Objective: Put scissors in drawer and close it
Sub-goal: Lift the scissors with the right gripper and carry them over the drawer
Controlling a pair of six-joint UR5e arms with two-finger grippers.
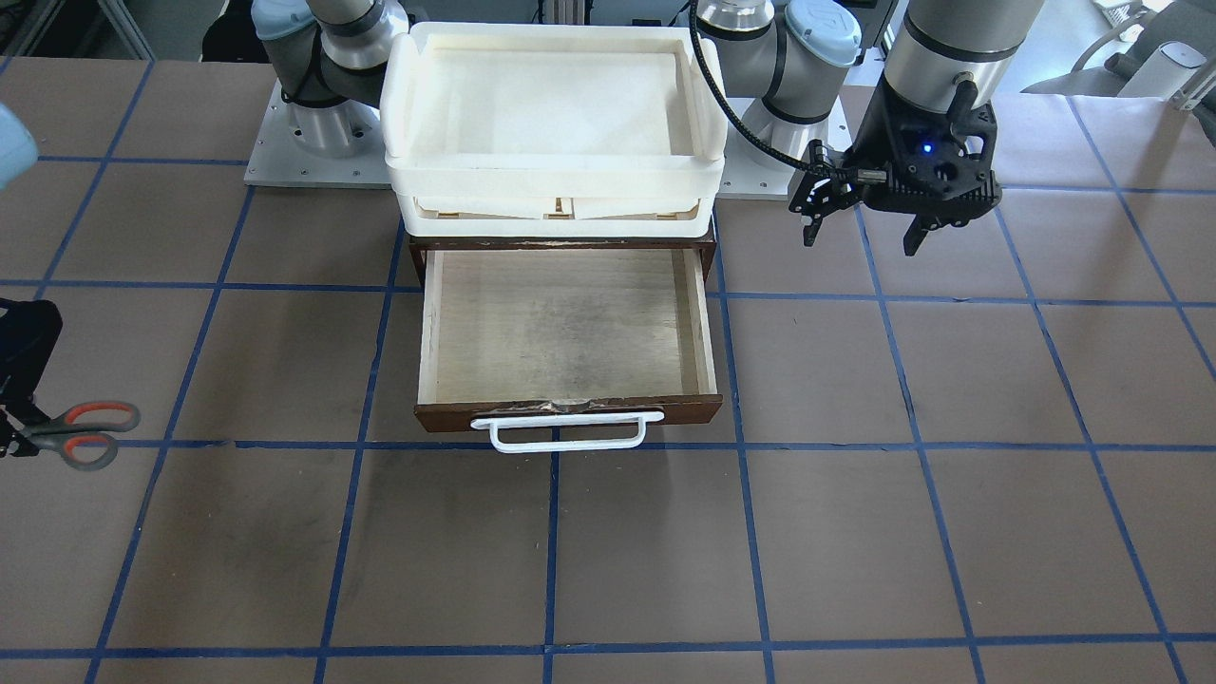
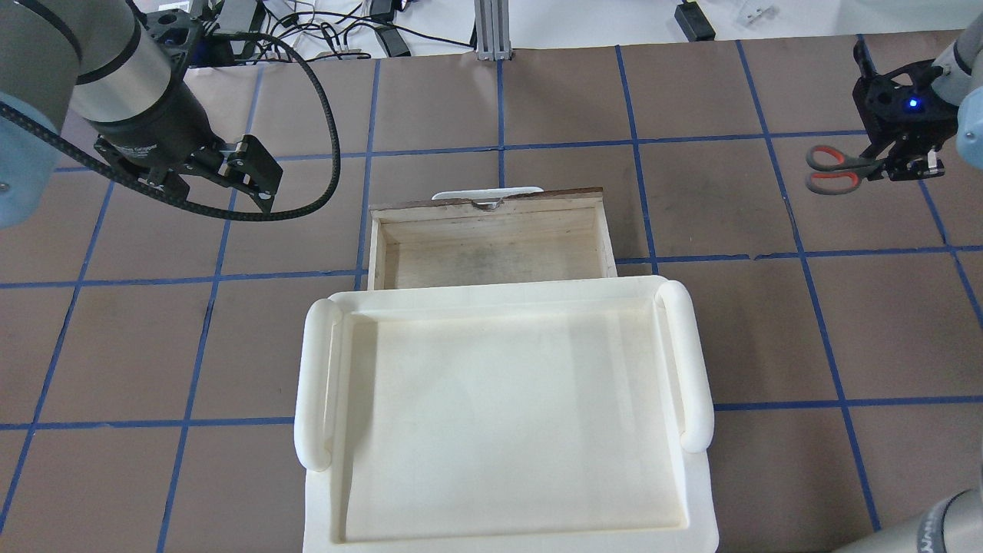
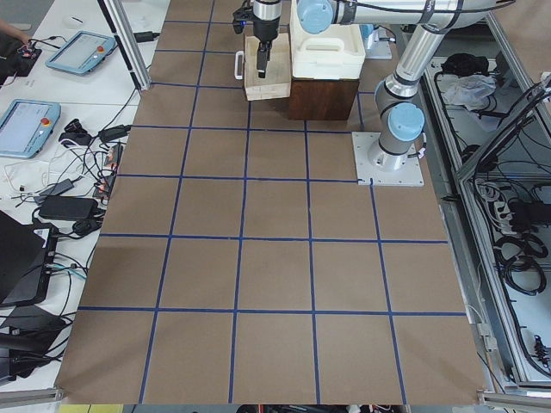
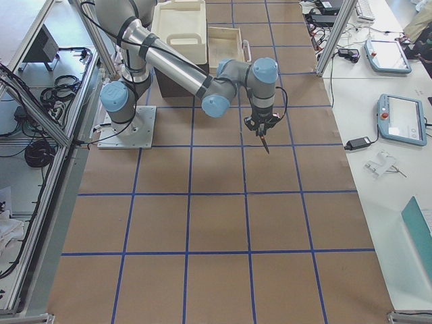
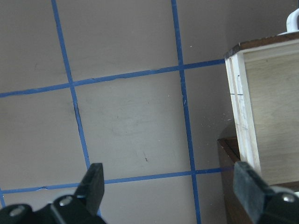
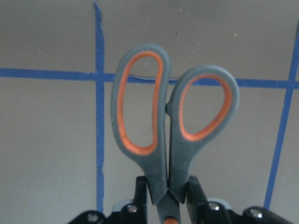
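Brown table (image 1: 950, 532) crossed by a blue tape grid (image 1: 554, 551). White bench (image 4: 351, 94) along the operators' side, strewn with teach pendants (image 4: 403, 118), black cables (image 3: 82, 185) and power bricks (image 3: 60, 206). Aluminium frame posts (image 2: 488, 27) at the edges. More cable coils (image 3: 516, 249) on the grey floor (image 4: 34, 223) opposite. Even light, probably from overhead

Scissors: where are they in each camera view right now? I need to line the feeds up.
Front-facing: scissors at far left edge.
Overhead: upper right, in right gripper.
Exterior left: not in it.
Exterior right: centre, tiny, under that gripper.
Left wrist: not in it.
Right wrist: centre, handles up.
Landmark: open drawer, missing only from right wrist.
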